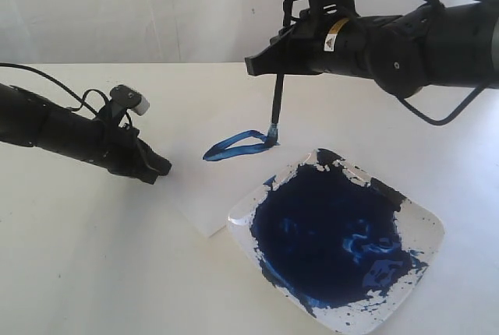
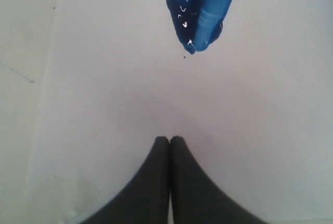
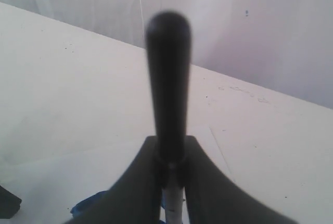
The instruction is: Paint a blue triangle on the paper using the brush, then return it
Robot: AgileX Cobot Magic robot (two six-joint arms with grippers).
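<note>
right pincer (image 1: 277, 68) grips brush (image 1: 274, 109) | tip on blue triangle (image 1: 234, 149) near dish (image 1: 425, 222) | left pincer (image 1: 161, 168) closed, empty

The left arm (image 1: 62, 128) reaches in low from the left and slopes slightly downward. The left gripper (image 1: 160, 168) is closed, its fingertips touching. The right arm (image 1: 421, 43) stretches in high from the right, roughly level. The right gripper (image 1: 269, 62) is clamped on the handle of the brush (image 1: 275, 105), which points down.
</note>
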